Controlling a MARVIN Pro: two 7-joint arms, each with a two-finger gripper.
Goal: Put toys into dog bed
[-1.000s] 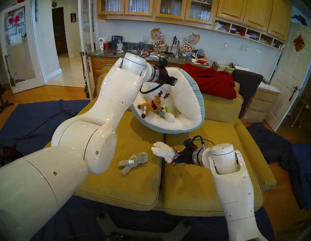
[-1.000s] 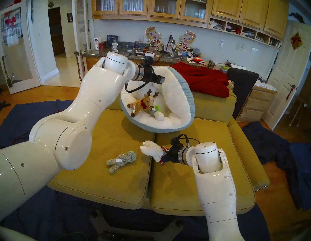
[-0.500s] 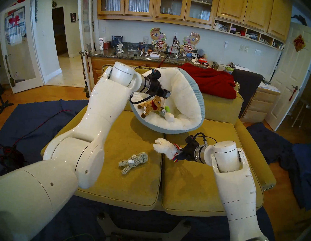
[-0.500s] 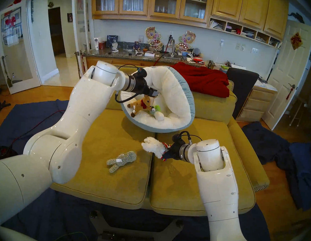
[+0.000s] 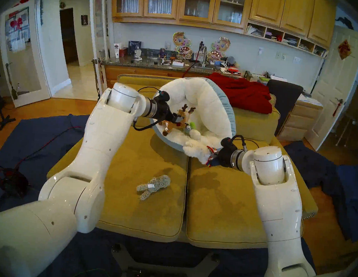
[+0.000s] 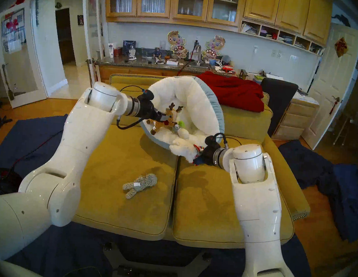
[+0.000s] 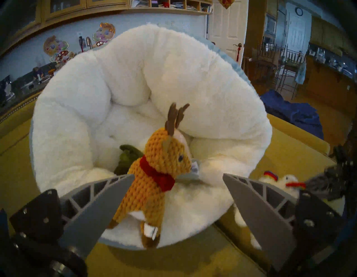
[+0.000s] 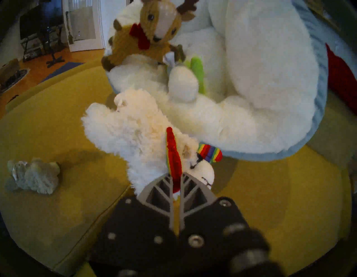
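The dog bed (image 5: 211, 107) (image 6: 198, 106) (image 7: 135, 77) (image 8: 260, 77), white plush inside and light blue outside, leans tilted against the sofa back. In it lie a brown reindeer (image 5: 181, 118) (image 6: 169, 116) (image 7: 154, 174) (image 8: 152, 36) and a green-and-white toy (image 5: 193, 132) (image 8: 182, 85). My left gripper (image 5: 176, 120) (image 6: 161, 117) (image 7: 178, 174) is open at the bed's left rim, with a finger on either side of the reindeer. My right gripper (image 5: 210, 157) (image 6: 197, 156) (image 8: 176, 175) is shut on the white llama (image 5: 196, 150) (image 6: 182, 149) (image 8: 135, 133) at its rainbow collar, beside the bed's front rim. A grey fuzzy toy (image 5: 152, 186) (image 6: 139, 184) (image 8: 32, 175) lies on the left cushion.
Two mustard sofa cushions (image 5: 145, 214) form the surface. A red blanket (image 5: 242, 93) is draped over the sofa back beside the bed. A dark chair (image 5: 283, 94) stands behind on the right. Blue cloths (image 5: 44, 136) cover the floor around the sofa.
My left arm has come down and back from above the bed to the reindeer's level, still open. My right arm has carried the llama away from me to the bed's front rim.
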